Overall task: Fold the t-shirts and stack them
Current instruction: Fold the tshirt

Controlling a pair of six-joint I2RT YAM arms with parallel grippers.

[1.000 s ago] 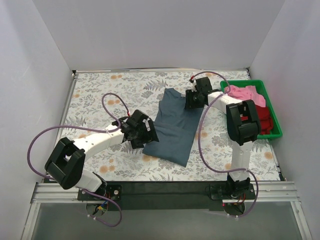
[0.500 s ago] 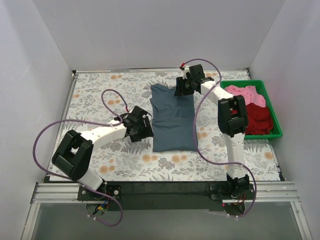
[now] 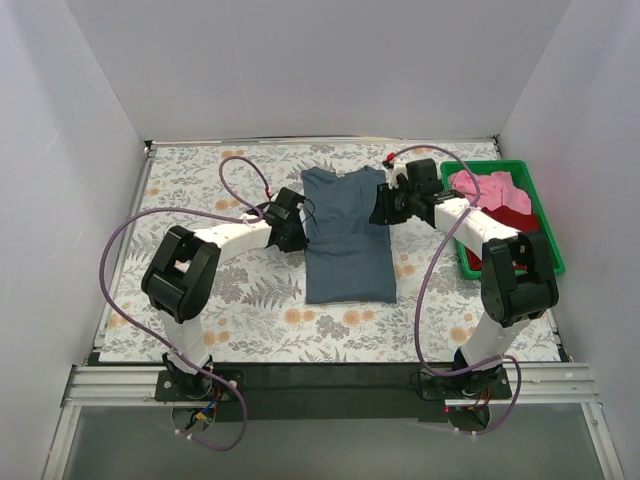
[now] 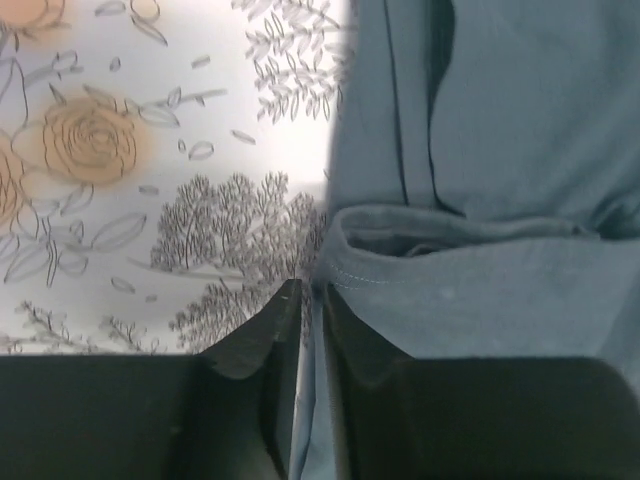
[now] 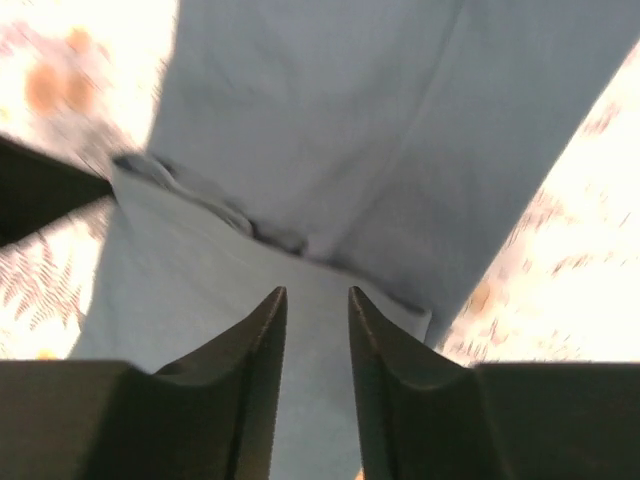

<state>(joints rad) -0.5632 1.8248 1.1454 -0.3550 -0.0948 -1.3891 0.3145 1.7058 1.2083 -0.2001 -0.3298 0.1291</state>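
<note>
The slate blue-grey t-shirt (image 3: 345, 235) lies folded lengthwise in the middle of the floral table. My left gripper (image 3: 297, 225) is at its left edge, and in the left wrist view the gripper (image 4: 308, 290) is nearly shut over the edge of the blue-grey t-shirt (image 4: 500, 150). My right gripper (image 3: 383, 207) hovers at the shirt's right edge. In the right wrist view the gripper (image 5: 316, 292) has its jaws apart above the blue-grey cloth (image 5: 330, 130), which shows through the gap. The pink t-shirt (image 3: 488, 187) and the dark red t-shirt (image 3: 518, 208) lie in the bin.
The green plastic bin (image 3: 553, 262) stands at the right edge of the table, partly behind the right arm. White walls close off the left, back and right. Purple cables loop above both arms.
The blue-grey shirt swung from slanted to straight. My left gripper moved to its left edge and nearly shut over the cloth. My right gripper shifted to the shirt's right edge, its jaws narrower.
</note>
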